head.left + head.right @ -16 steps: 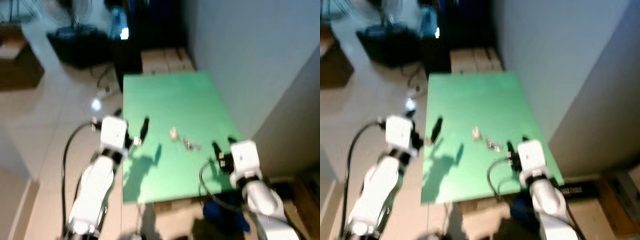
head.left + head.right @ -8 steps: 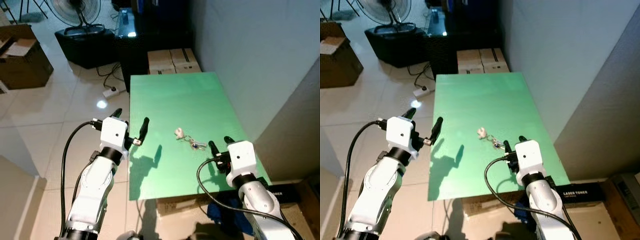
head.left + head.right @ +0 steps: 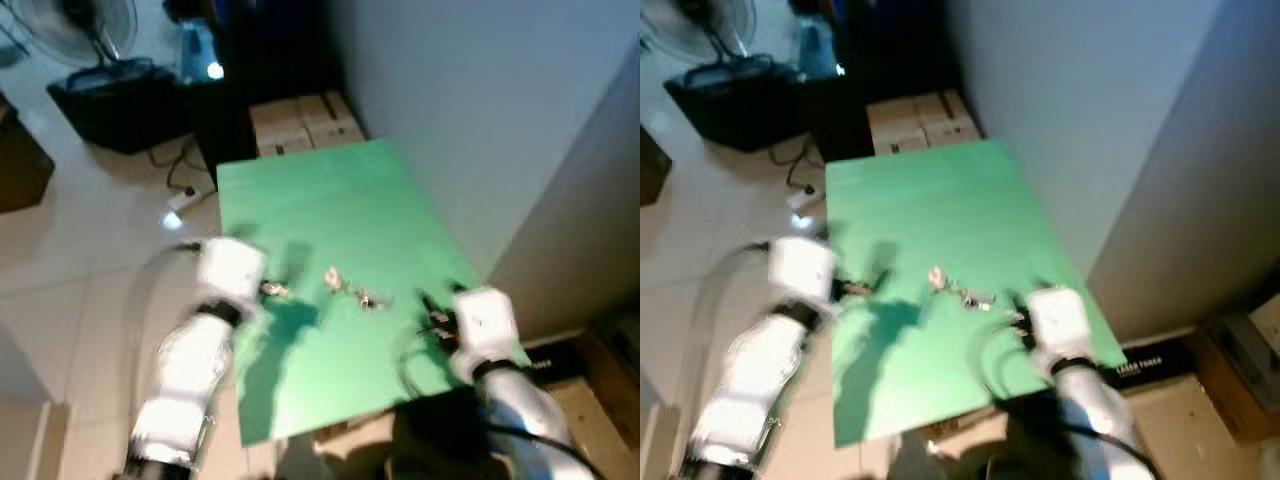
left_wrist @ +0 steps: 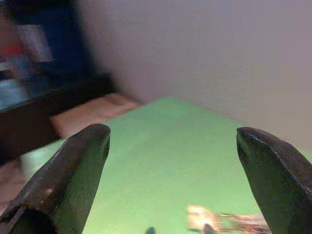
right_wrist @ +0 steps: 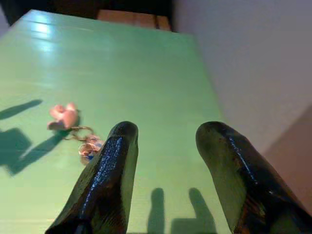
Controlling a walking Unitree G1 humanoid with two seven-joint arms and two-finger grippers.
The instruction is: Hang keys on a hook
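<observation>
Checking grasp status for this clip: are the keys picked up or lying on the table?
Lying flat on the green table: the keys rest to the left of the open right gripper, untouched.

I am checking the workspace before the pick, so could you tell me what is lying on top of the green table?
On the green table lie the keys with a small pink fob. Both grippers' shadows fall across it. Further detail is blurred.

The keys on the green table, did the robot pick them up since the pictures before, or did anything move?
No, nothing was picked up. The keys lie on the green table as before, between the two arms. The whole picture has shifted and blurred, so the robot's head moved, not the things. The left gripper and the right gripper still hover over the table with jaws open and empty, the right one to the right of the keys and well above them.
</observation>
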